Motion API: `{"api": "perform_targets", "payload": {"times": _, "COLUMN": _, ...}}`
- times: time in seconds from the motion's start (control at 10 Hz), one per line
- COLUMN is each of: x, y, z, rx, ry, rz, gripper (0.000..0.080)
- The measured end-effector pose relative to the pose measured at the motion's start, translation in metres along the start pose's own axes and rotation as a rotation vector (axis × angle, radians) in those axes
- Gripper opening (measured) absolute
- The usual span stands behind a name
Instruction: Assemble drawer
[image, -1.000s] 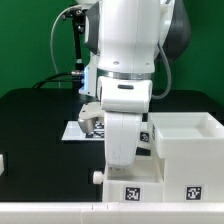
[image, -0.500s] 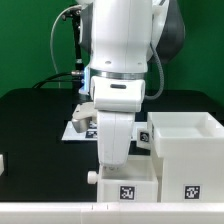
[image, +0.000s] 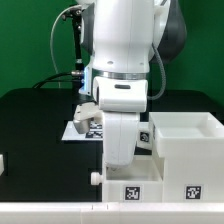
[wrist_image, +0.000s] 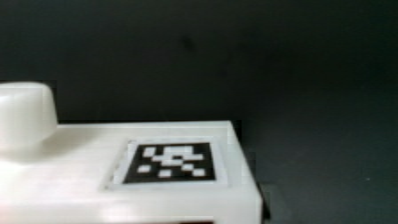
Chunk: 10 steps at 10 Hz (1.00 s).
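Note:
A small white drawer tray (image: 125, 187) with a round knob (image: 97, 177) and a square tag stands at the front, tight against the large white shell (image: 188, 150) on the exterior view's right. My gripper (image: 122, 158) reaches down onto the tray from above, and its fingers are hidden behind my own hand. The wrist view shows the tray's tagged face (wrist_image: 173, 162) and the knob (wrist_image: 22, 110) close up, with no fingers visible. A second tray does not show clearly.
The marker board (image: 84, 128) lies behind the arm on the black table. A white piece (image: 2, 162) shows at the exterior view's left edge. A white rail (image: 50, 212) runs along the front.
From half a second ago, my arm and the small tray have shifted slightly toward the exterior view's right, back to where they were one second ago.

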<state>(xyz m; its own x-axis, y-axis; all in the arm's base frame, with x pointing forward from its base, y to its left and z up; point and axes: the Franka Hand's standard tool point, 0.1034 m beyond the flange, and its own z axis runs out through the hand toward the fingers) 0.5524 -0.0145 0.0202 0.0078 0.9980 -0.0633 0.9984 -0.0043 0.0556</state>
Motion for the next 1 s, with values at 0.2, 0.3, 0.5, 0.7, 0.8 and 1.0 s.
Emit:
{"api": "perform_targets", "payload": {"times": 0.2, "x": 0.0000, "y": 0.0002, "z": 0.0004, "rx": 0.000, "ry": -0.002, "rz": 0.004, "gripper": 0.0038}}
{"api": "perform_targets", "payload": {"times": 0.3, "x": 0.0001, "y": 0.0002, "z": 0.0004, "rx": 0.001, "ry": -0.002, "rz": 0.011, "gripper": 0.0038}}
{"api": "perform_targets", "payload": {"times": 0.5, "x": 0.0009, "y": 0.0035, "z": 0.0006, "rx": 0.002, "ry": -0.003, "rz": 0.013, "gripper": 0.0038}}
{"api": "perform_targets", "payload": {"times": 0.7, "x": -0.0003, "y": 0.0053, "z": 0.0035, "rx": 0.006, "ry": -0.006, "rz": 0.014, "gripper": 0.0038}}
{"api": "perform_targets", "payload": {"times": 0.8, "x": -0.0010, "y": 0.0050, "z": 0.0036, "rx": 0.007, "ry": -0.006, "rz": 0.015, "gripper": 0.0038}}
{"api": "perform_targets", "payload": {"times": 1.0, "x": -0.0013, "y": 0.0049, "z": 0.0037, "rx": 0.007, "ry": -0.006, "rz": 0.015, "gripper": 0.0038}}
